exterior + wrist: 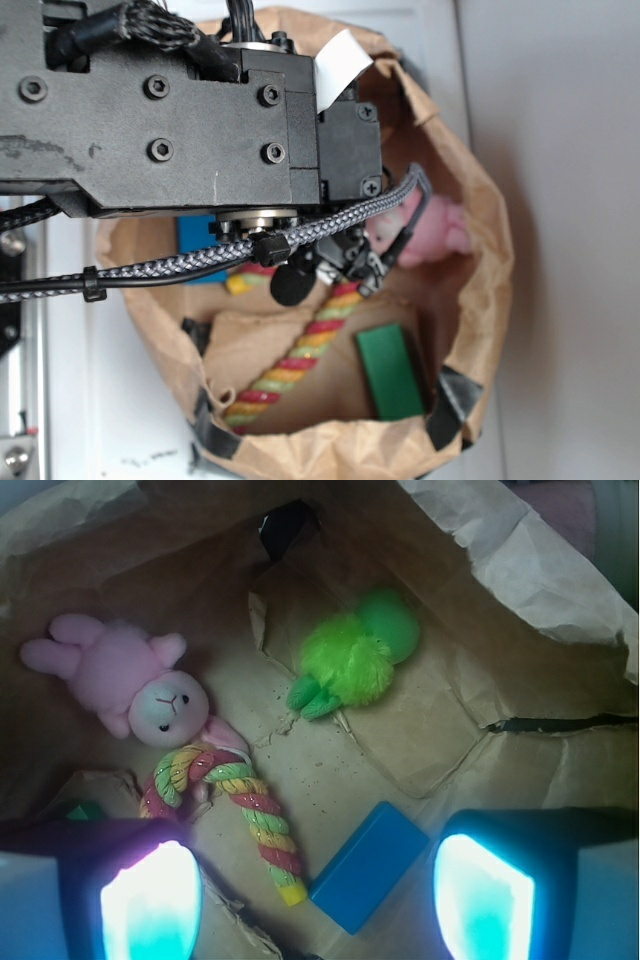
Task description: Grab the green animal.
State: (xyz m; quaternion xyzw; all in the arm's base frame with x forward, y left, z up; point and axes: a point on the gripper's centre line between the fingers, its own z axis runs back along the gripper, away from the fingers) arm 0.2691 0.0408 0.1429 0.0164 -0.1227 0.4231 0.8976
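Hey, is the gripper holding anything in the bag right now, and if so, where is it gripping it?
Nothing is held. The gripper is open, and the green animal lies apart from it on the bag floor.

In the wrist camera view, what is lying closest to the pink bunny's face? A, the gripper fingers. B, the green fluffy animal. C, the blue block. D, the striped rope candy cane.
D: the striped rope candy cane curls right under the pink bunny and its face, while the green animal lies apart.
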